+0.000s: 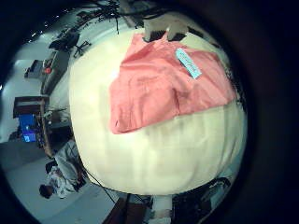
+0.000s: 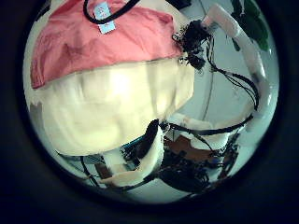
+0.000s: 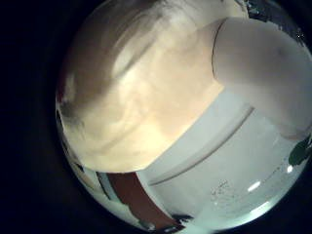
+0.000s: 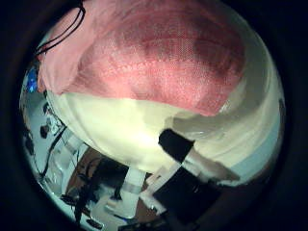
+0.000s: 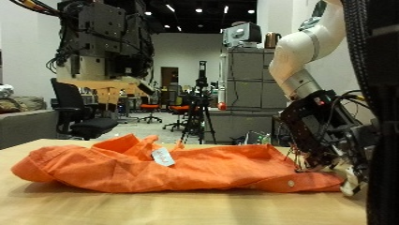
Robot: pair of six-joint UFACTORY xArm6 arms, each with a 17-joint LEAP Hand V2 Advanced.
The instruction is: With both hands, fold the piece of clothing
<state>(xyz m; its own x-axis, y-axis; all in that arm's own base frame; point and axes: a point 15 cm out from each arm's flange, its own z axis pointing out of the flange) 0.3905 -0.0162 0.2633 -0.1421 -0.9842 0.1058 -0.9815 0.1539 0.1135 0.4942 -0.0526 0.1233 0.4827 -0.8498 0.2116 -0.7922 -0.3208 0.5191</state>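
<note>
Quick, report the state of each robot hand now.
Left robot hand: high above the table, clear of the orange garment; open or shut cannot be told.
Right robot hand: at the garment's end; grip cannot be told.

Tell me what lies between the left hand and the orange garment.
Nothing; the outside view shows the left hand high above the orange garment, with only air between.

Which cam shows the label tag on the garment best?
Left little finger side palm view: the tag lies flat and whole on the orange garment. Left thumb side shows it cut off at the edge; outside view shows it small and edge-on. Both right palm views miss it.
</note>
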